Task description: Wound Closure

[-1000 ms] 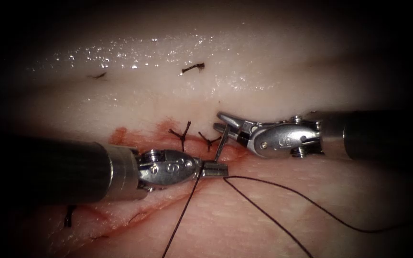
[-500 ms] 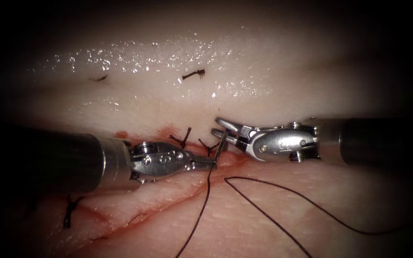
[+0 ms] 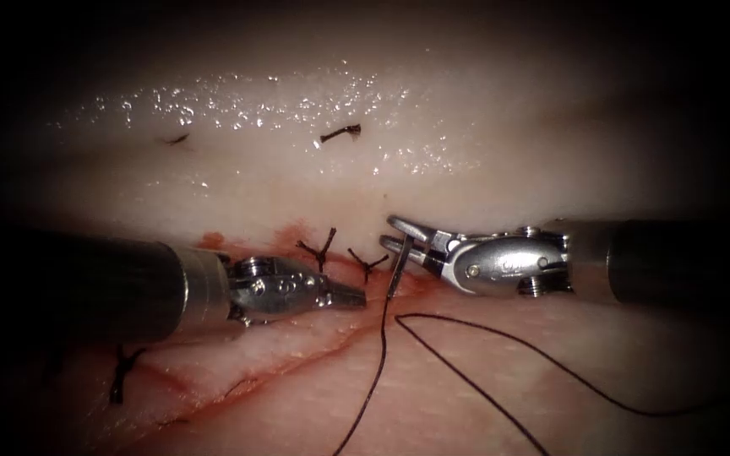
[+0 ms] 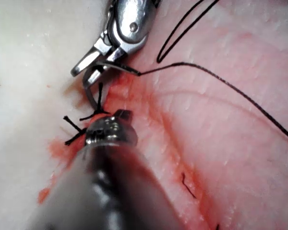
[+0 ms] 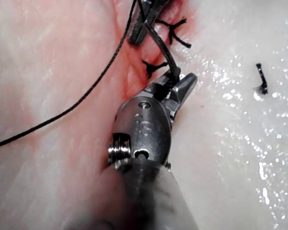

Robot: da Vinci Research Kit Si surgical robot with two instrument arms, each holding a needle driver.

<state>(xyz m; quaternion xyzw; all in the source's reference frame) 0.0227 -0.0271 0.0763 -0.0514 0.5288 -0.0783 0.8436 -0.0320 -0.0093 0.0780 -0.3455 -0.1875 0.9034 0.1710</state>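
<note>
Over the cut [image 3: 297, 333], the needle [image 3: 396, 272] is being clamped by the right tool [image 3: 399, 241]; the left tool [image 3: 356, 295], jaws together, is holding nothing

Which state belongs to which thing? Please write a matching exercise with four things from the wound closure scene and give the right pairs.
Things:
1. needle
2. left hand
3. thread
4. tied stitches

States:
A. holds nothing, just left of the needle
B. knotted, with short cut ends
C. gripped by the right hand; whether its tip is in the tissue cannot be told
D. hangs from the needle's end and lies in a loose loop on the tissue

Pairs: 1-C, 2-A, 3-D, 4-B
</note>
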